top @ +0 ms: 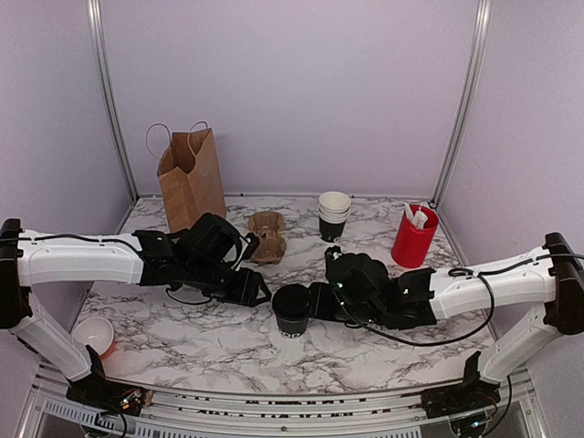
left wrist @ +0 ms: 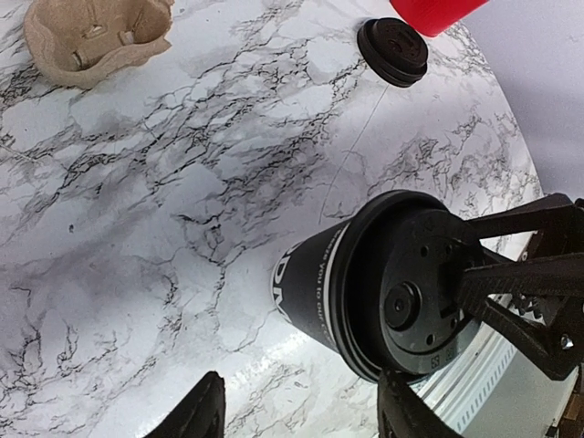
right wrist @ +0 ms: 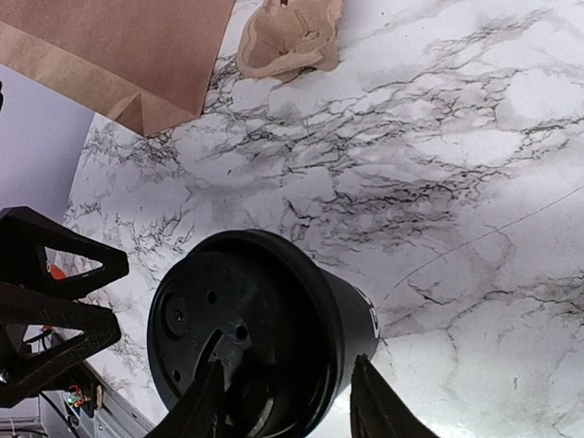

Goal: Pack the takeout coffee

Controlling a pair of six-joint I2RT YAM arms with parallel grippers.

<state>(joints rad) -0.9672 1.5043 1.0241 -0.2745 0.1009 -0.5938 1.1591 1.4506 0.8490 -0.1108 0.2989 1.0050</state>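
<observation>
Top view overlooks the table [top: 182,338] — both wrist views closely share the cup [left wrist: 310,283].

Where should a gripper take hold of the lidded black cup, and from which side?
On the cup wall just under the lid, coming in level from the right arm's side. It stands upright and round, and the wider lid rim would keep it from slipping down.

The takeout coffee [top: 291,312] is a small black paper cup with white lettering on its side, closed by a round black plastic lid [left wrist: 406,274]. It stands upright on the marble desk [top: 182,338], near the middle.
</observation>
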